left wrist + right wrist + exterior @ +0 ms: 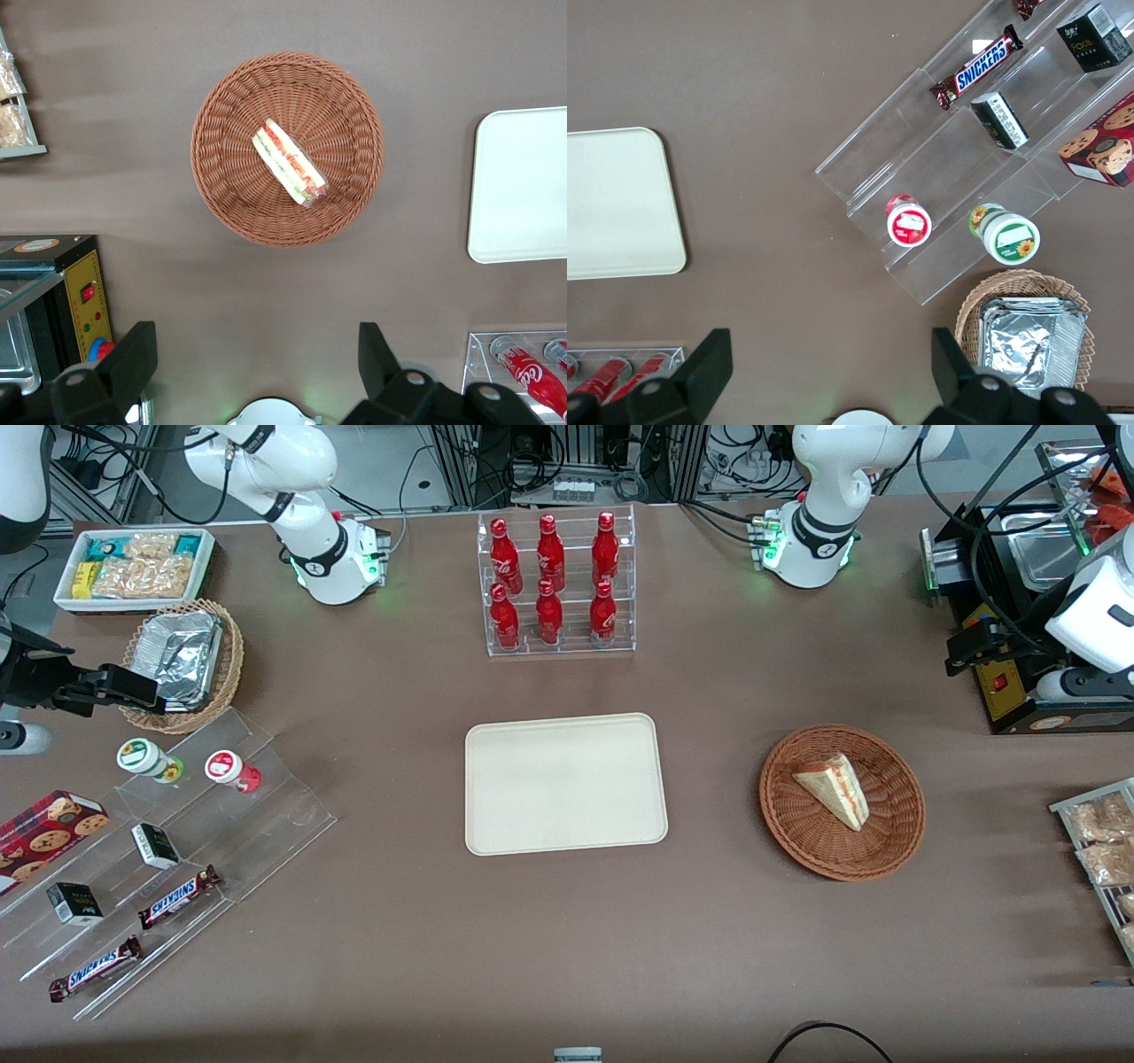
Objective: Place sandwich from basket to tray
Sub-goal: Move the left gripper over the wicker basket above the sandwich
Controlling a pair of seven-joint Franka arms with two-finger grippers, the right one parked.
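Observation:
The sandwich (pixel 833 788) (pixel 290 164), a pale bread wedge with red, orange and green filling on its cut edge, lies in the round reddish-brown basket (pixel 842 868) (pixel 221 195). The cream tray (pixel 567 784) (pixel 523 186) lies flat and bare at the table's middle, beside the basket toward the parked arm's end. My left gripper (pixel 961 651) (pixel 257 354) hangs high above the table, farther from the front camera than the basket and toward the working arm's end. Its fingers (pixel 133 354) stand wide open with nothing between them.
A clear rack of red bottles (pixel 556 584) (pixel 523 363) stands farther from the front camera than the tray. A black appliance (pixel 1019 602) (pixel 44 301) and a wire rack of snack packets (pixel 1103 841) sit at the working arm's end. Acrylic candy steps (pixel 159 850) sit at the parked arm's end.

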